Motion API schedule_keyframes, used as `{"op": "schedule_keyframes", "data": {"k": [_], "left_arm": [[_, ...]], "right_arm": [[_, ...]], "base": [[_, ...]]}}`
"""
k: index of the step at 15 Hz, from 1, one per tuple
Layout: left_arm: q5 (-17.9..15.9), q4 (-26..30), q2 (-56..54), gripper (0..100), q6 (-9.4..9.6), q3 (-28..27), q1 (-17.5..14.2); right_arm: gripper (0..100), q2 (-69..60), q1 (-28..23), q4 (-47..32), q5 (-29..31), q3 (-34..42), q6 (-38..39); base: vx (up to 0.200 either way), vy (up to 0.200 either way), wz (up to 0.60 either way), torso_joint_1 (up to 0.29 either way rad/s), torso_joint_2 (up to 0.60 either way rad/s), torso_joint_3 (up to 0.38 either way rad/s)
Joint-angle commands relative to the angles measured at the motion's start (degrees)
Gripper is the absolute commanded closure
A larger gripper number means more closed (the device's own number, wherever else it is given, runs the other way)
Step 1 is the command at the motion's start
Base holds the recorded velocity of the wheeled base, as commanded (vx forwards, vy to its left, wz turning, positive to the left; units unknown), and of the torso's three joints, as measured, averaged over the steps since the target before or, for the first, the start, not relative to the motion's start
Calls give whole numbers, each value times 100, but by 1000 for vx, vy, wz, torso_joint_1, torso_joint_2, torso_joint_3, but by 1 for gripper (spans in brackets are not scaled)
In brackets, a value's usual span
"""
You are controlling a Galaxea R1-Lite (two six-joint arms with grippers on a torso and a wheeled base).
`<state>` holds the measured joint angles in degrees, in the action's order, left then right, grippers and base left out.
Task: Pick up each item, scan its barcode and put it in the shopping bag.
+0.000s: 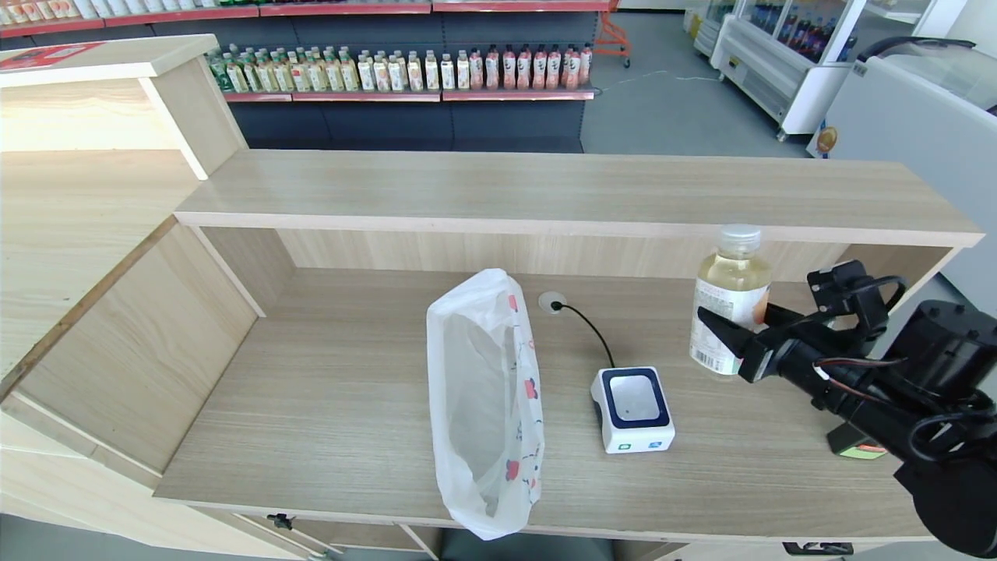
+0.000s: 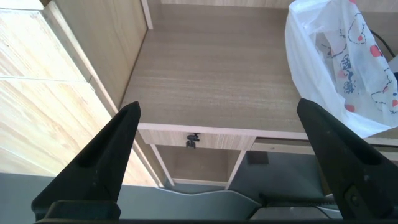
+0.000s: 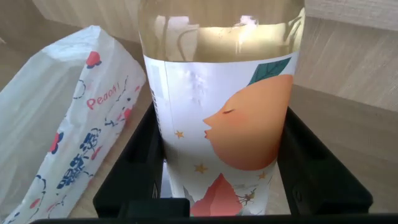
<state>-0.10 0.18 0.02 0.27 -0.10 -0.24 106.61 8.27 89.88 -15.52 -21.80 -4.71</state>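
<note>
R gripper is pinching the clear plastic bottle of pale-yellow drink at its label. Prob. heavyish, stiff, slick, so mid-body is handling best. L gripper is hanging spread.

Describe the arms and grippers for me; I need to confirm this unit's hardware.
The right arm is matte black with rounded joint housings. Black cables loop past its wrist, beside thin red and white wires. The right gripper has black wedge-shaped jaws tapering to points. The left gripper has the same long, black, tapered jaws.
</note>
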Motion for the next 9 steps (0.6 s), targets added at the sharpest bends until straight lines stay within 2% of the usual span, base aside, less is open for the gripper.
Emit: {"op": "schedule_keyframes", "data": {"k": [1,6,9], "left_arm": [[1,-1,-2,0,0,1,-2],[1,-1,-2,0,26,1,-2],[1,-1,-2,0,17,1,-2]], "right_arm": [[100,62,96,12,-4,114,49],[100,53,246,12,14,88,163],[100,27,360,12,31,97,541]], "base": [[0,0,0,0,0,0],[0,0,0,0,0,0],[0,200,0,2,2,1]]}}
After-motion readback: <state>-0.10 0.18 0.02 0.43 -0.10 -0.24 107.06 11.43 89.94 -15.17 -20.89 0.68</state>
